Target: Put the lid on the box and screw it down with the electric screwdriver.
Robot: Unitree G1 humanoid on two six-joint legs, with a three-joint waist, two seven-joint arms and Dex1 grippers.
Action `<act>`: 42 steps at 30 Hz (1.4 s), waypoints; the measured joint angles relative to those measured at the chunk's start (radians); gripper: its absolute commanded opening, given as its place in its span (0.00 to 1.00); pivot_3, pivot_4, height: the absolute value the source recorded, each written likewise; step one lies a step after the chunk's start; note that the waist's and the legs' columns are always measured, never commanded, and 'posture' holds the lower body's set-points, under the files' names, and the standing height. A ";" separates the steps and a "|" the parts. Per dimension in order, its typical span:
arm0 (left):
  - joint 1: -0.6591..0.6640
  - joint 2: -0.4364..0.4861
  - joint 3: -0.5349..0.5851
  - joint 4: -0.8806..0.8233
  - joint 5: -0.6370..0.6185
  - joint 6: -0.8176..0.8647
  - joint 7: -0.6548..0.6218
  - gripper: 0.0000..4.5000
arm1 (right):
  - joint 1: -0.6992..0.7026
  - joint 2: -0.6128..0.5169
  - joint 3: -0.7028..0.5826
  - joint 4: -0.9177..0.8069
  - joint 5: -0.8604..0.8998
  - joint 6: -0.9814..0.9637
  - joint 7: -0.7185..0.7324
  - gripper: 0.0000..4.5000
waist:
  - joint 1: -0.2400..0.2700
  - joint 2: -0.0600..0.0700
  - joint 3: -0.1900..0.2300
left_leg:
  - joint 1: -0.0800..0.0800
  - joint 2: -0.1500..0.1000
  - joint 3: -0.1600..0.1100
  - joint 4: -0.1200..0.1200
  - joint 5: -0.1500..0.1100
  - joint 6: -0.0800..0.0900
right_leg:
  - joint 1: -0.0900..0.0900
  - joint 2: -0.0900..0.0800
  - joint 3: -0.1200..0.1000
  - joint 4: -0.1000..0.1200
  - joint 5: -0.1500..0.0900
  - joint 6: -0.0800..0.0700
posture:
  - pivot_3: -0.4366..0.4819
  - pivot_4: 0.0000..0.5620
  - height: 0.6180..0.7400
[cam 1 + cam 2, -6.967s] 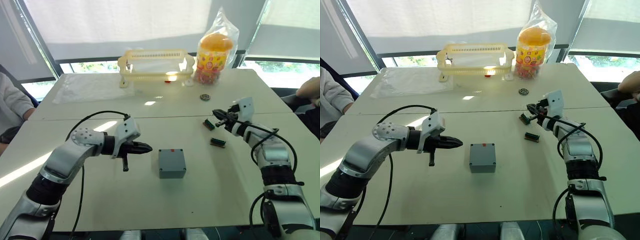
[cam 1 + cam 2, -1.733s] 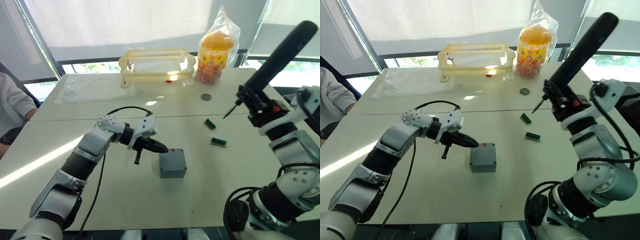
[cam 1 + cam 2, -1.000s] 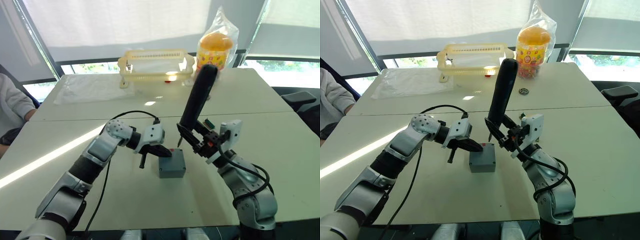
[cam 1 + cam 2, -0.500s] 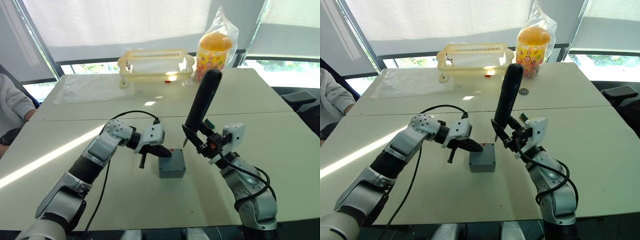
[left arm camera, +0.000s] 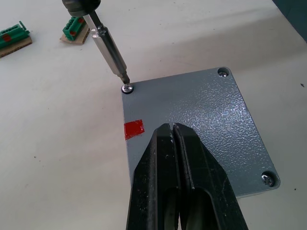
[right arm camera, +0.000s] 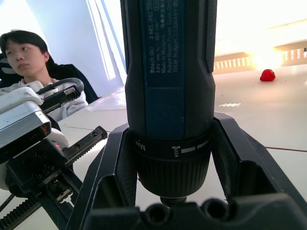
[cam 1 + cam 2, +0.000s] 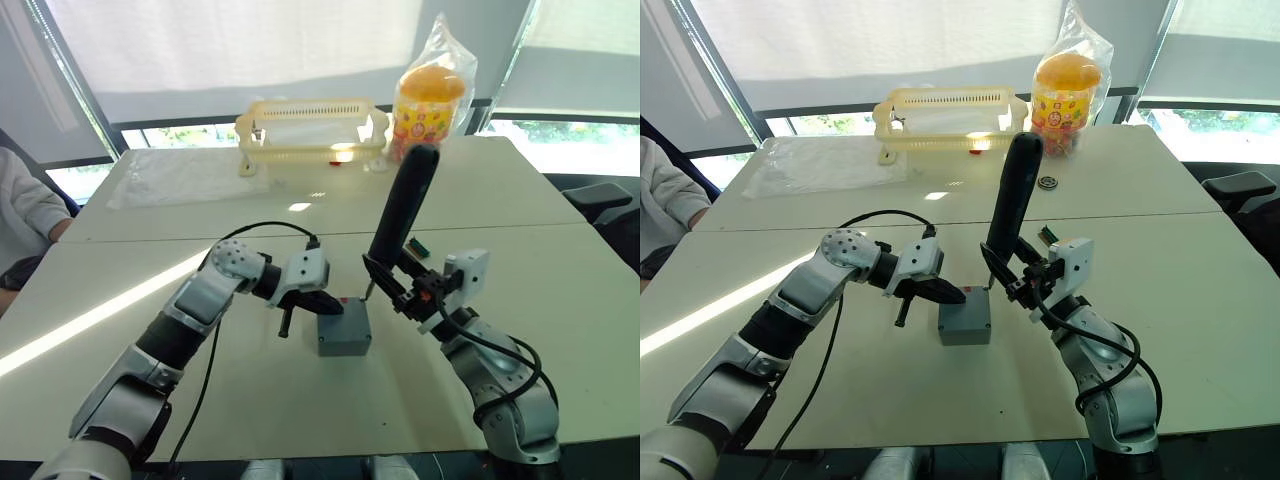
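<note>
The blue-grey box (image 7: 344, 337) stands at the table's middle with the lid (image 5: 206, 120) lying on top of it, screws in its corners and a red mark (image 5: 134, 129) near one edge. My left gripper (image 7: 325, 303) is shut, and its fingertips (image 5: 165, 132) rest on the lid beside the red mark. My right gripper (image 7: 402, 290) is shut on the electric screwdriver (image 7: 402, 210), which it holds upright and slightly tilted. The metal bit (image 5: 109, 48) touches the screw (image 5: 127, 88) in the lid's corner nearest the red mark.
A yellow basket (image 7: 312, 128) and a bagged candy jar (image 7: 430, 100) stand at the table's far side, with a clear plastic sheet (image 7: 185, 172) to their left. Green connector blocks (image 5: 74, 33) lie right of the box. A person (image 7: 25, 210) sits at the left.
The right arm has brought the screwdriver over the box, setting its bit on the lid's corner screw. The left gripper has moved onto the lid.
</note>
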 measured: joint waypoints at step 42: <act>0.012 0.000 0.005 -0.016 0.006 0.005 0.004 0.00 | 0.024 -0.042 0.049 -0.028 0.002 -0.056 -0.032 0.39 | 0.001 0.000 0.000 | 0.000 0.000 0.000 0.000 0.000 0.000 | 0.000 0.000 0.000 0.000 0.000 0.000 | 0.48 0.27 1.00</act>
